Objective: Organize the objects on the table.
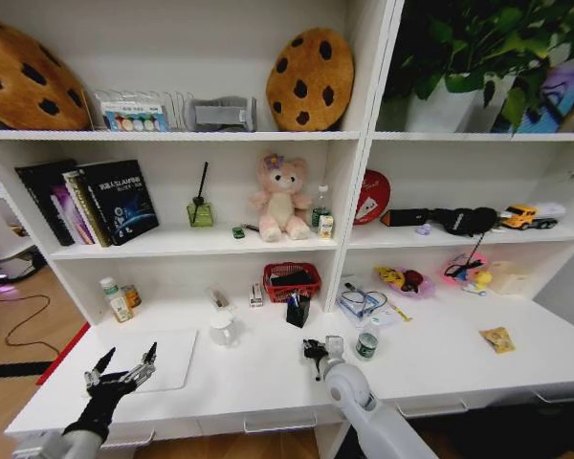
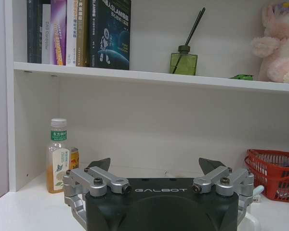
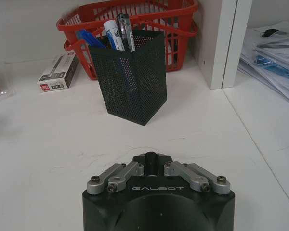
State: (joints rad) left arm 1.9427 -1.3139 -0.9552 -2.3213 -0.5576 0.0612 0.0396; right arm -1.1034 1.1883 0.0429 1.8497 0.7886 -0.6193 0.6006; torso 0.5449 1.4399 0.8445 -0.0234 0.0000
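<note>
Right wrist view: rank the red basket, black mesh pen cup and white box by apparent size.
1. Red basket, though partly hidden behind the cup.
2. Black mesh pen cup, nearer the camera, so possibly flattered.
3. White box.

On the table (image 1: 268, 378) a pen holder (image 1: 298, 310) stands near the middle with a basket (image 1: 292, 281) just behind it, a small box (image 1: 256, 295) to the basket's left and a mug (image 1: 223, 330) nearer and farther left. A bottle (image 1: 114, 298) stands at the far left by the back wall, with the laptop (image 1: 163, 359) lying before it. To the right of the middle stands a can (image 1: 366, 345), with papers (image 1: 362, 304) behind it and a snack packet (image 1: 498, 338) far to the right
</note>
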